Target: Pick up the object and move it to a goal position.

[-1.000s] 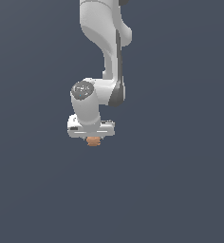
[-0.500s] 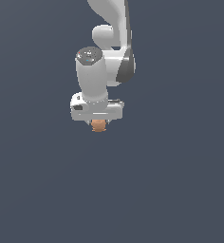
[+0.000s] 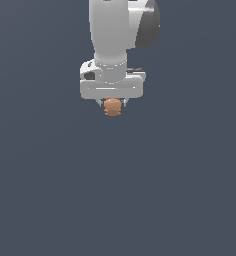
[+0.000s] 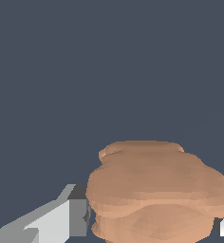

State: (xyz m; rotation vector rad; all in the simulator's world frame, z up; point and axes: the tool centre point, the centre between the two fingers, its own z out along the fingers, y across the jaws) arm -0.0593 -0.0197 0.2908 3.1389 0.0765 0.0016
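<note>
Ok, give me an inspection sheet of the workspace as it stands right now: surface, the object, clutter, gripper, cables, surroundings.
Surface: a plain dark grey-blue field fills both views; no edge, seam or marking seen.
Job's things: the object, orange-brown and lumpy with ridged sides, sits between the jaws under the white hand; the wrist view shows it with a finger against one side. No goal marker seen.
Clutter: nothing seen.
Gripper: the gripper points down, jaws shut on the object, which is narrower than the hand. Whether the object is clear of the surface cannot be told.
Cables: nothing seen.
Surroundings: only the arm coming in from the top of the exterior view.
</note>
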